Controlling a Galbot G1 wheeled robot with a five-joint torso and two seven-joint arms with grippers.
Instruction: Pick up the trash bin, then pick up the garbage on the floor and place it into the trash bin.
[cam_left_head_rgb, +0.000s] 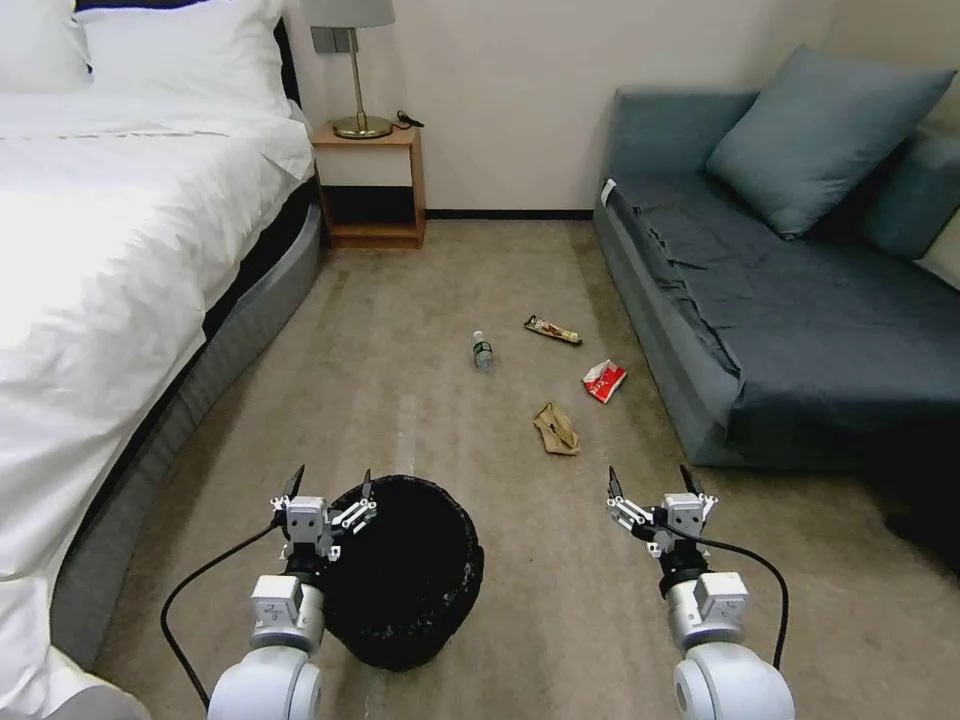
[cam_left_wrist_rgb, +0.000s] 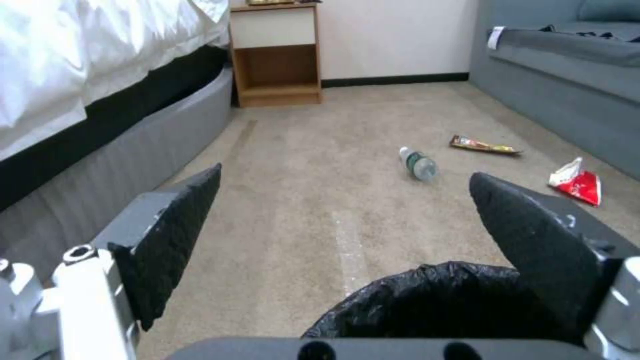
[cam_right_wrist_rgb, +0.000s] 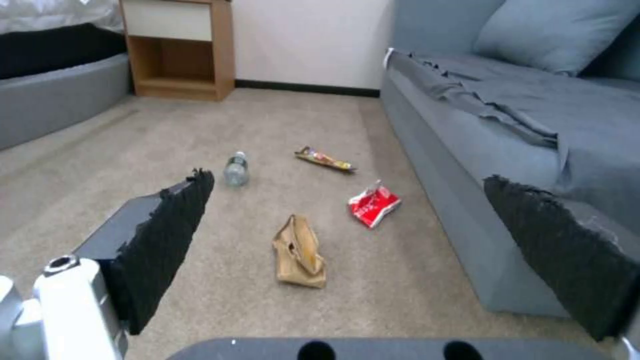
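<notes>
The trash bin (cam_left_head_rgb: 405, 575), lined w/ a black bag, stands on the carpet at about 7 o'clock in the head view, close in front of the robot. The left gripper (cam_left_head_rgb: 328, 487) hangs at the bin's far-left rim, fingers spread wide, nothing between them; one fingertip sits over the rim edge, the other out over carpet. In the left wrist view the bag's crinkled rim (cam_left_wrist_rgb: 433, 300) shows beside one finger (cam_left_wrist_rgb: 533, 240).

The right gripper (cam_left_head_rgb: 651, 482) hovers over bare carpet at approx. 5 o'clock, well apart from the bin, fingers also wide and holding nothing.

Garbage lies ahead, around centre to 2 o'clock, btwn bed (cam_left_head_rgb: 110, 250) and sofa (cam_left_head_rgb: 800, 320):
- tan paper wad (cam_left_head_rgb: 557, 428), nearest the robot;
- red-and-white packet (cam_left_head_rgb: 604, 380), just beside the sofa base;
- small clear bottle (cam_left_head_rgb: 483, 350) on its side, green label band, text too small to read;
- long dark snack wrapper (cam_left_head_rgb: 552, 329), farthest out; printing on it unreadable.

All four pieces lie apart from each other, none touching the bin. A nightstand (cam_left_head_rgb: 370, 185) w/ a lamp (cam_left_head_rgb: 355, 60) stands at 11 o'clock against the wall.
</notes>
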